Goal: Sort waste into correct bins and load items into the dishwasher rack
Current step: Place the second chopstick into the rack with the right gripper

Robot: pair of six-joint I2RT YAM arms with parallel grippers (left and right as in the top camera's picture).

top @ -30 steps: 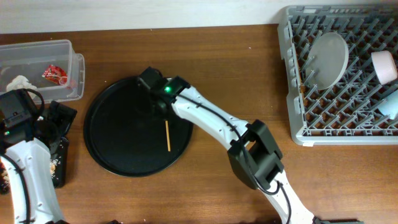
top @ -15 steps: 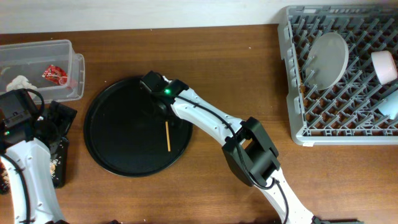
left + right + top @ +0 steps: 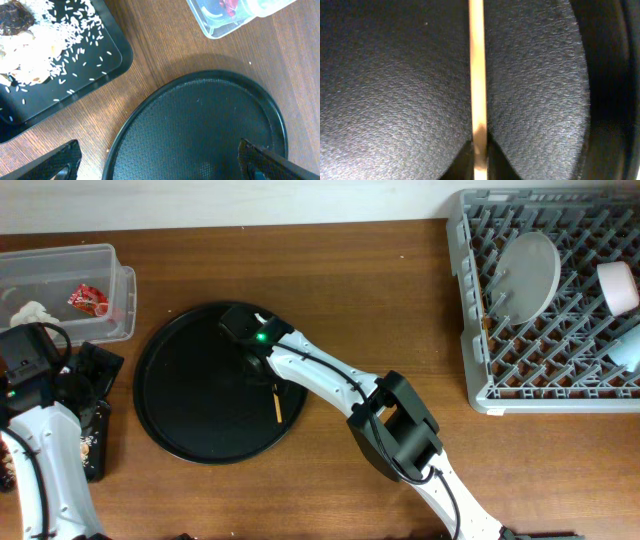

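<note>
My right gripper (image 3: 479,162) is pinched on the chopstick (image 3: 476,75) down on the tray (image 3: 150,410). The raised rim sits close on one side and open tray floor on the other. The stick is thin, straight, pale wood. My left gripper (image 3: 160,162) hangs with its fingers wide apart over the tray's edge, near the box (image 3: 112,62) of rice (image 3: 40,45). Brown wood table (image 3: 400,290) lies between tray and rack (image 3: 470,300).
</note>
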